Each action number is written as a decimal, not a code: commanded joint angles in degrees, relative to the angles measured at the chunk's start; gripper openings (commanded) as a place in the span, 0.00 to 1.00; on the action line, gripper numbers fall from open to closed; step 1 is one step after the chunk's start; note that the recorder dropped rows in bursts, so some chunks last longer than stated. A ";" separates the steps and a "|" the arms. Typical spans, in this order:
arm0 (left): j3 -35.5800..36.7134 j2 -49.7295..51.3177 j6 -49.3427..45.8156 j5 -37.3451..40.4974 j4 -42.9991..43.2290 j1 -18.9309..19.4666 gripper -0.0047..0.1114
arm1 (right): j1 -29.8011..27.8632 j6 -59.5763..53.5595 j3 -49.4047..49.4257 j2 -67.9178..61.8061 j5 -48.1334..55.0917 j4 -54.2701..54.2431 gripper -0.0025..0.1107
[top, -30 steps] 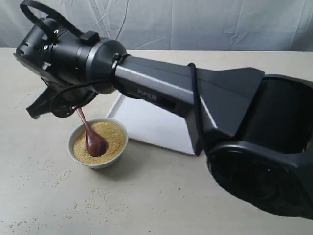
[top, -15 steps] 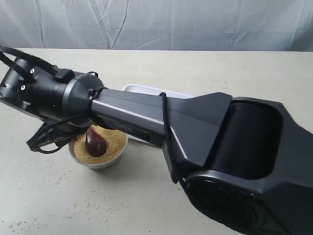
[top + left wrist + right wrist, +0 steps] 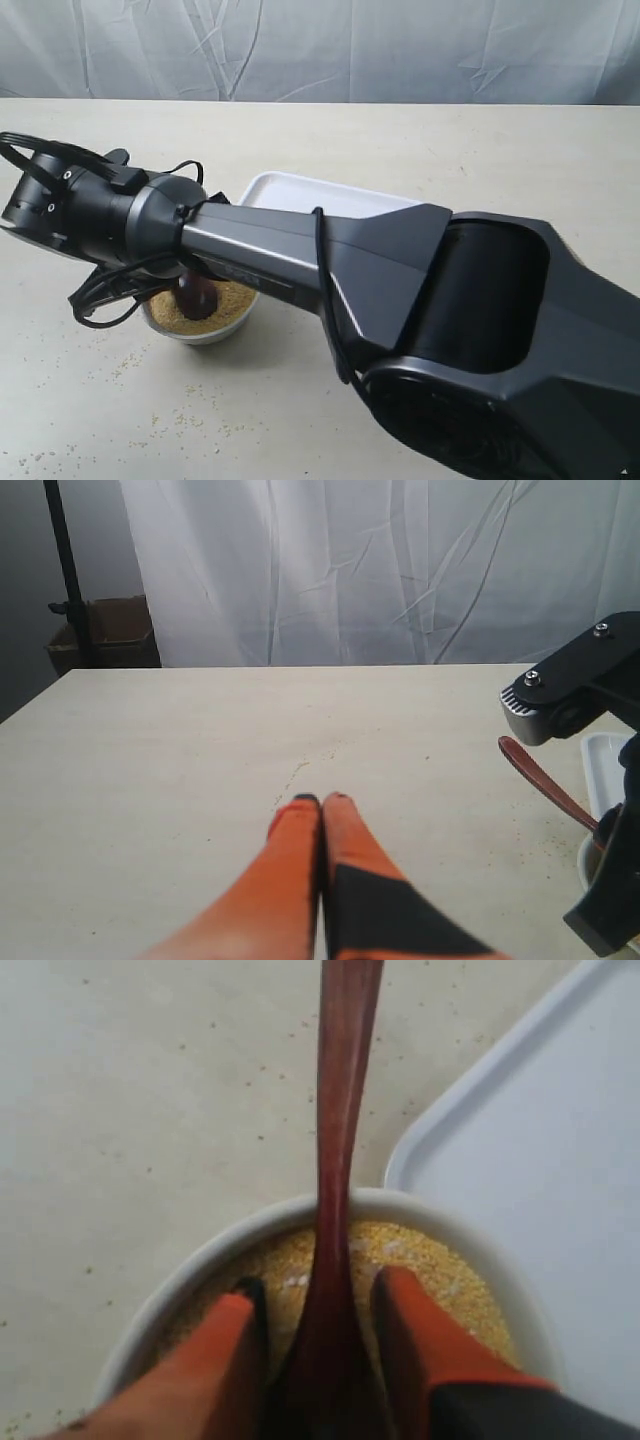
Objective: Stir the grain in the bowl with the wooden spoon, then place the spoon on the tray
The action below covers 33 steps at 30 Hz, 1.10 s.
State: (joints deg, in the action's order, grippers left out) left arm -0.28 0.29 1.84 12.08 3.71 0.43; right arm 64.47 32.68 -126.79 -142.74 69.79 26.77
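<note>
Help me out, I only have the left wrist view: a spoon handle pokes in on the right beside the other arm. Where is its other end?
Observer: The spoon has its oval end in the grain in the bowl, under the right gripper.
Operator: Is that gripper holding it?
Observer: Yes. The right wrist view shows both fingers pressed against the spoon.
Operator: Anything on the tray?
Observer: In the exterior view, the part of the tray that shows is bare. The arm covers the rest.
</note>
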 commanded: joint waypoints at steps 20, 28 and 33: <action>0.28 -0.29 0.06 -0.24 0.13 0.05 0.04 | -1.18 -1.24 -0.36 6.39 0.17 -0.28 0.02; 0.28 -0.29 0.06 -0.24 0.13 0.05 0.04 | -3.87 -6.25 -0.36 7.62 -1.07 -6.66 0.02; 0.28 -0.29 0.06 -0.24 0.13 0.05 0.04 | -7.24 -11.53 -0.36 7.77 -3.28 -18.72 0.02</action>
State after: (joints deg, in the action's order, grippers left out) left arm -0.28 0.29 1.84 12.08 3.71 0.43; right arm 59.51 24.44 -126.89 -135.59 68.31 13.30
